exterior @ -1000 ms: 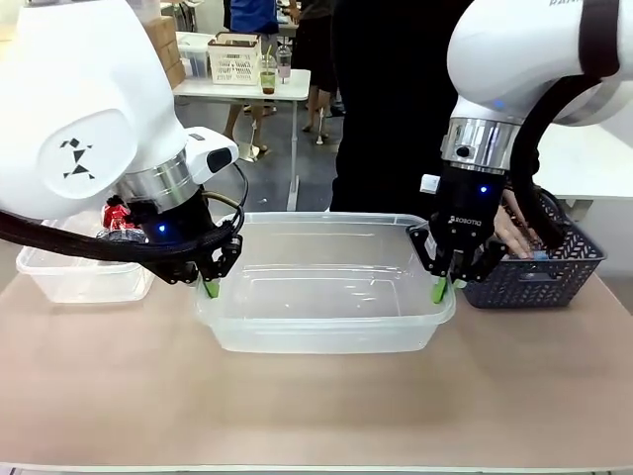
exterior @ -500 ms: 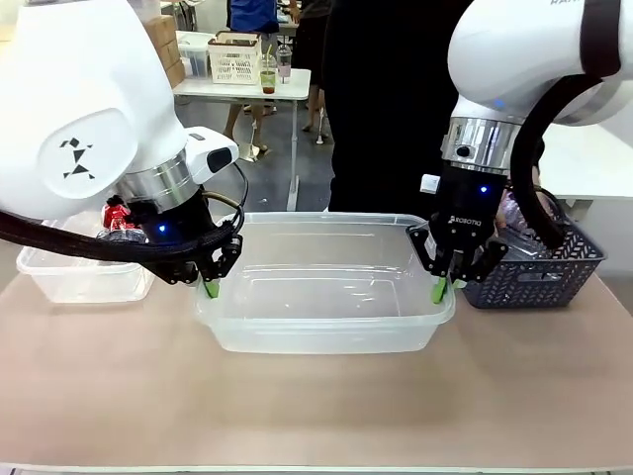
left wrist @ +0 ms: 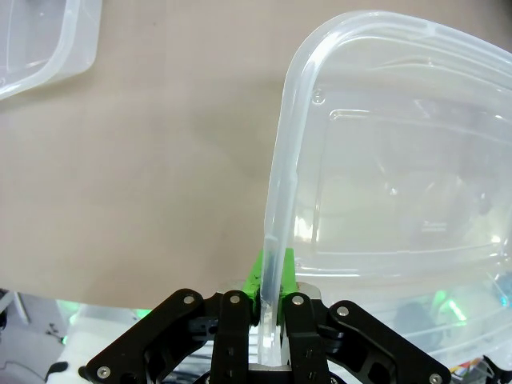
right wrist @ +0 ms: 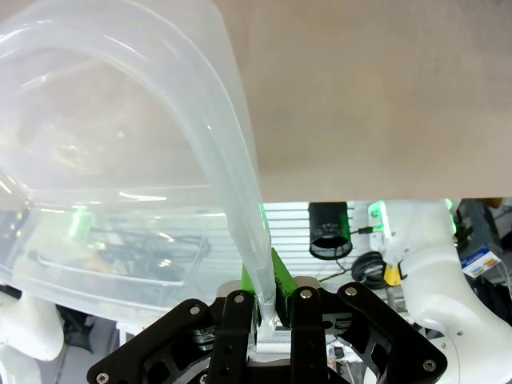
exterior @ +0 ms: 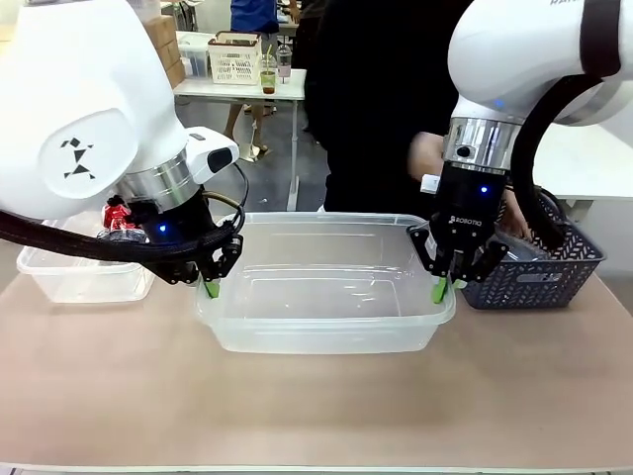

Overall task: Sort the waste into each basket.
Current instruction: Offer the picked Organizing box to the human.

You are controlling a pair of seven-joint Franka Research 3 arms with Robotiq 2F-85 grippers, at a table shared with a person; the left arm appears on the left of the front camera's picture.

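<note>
A large clear basket sits at the middle of the table with nothing in it. My left gripper is shut on its left rim, and my right gripper is shut on its right rim. In the left wrist view the green pads of my left gripper pinch the rolled rim of this basket. In the right wrist view my right gripper clamps the basket's wall. A second clear basket stands at the far left with a red can in it.
A dark grey slotted basket stands at the right, just beyond my right gripper, with a person's hand over it. The person stands close behind the large basket. The near half of the table is bare.
The person's hand has come up out of the grey basket and the person has shifted left. Both arms and the large basket have not moved.
</note>
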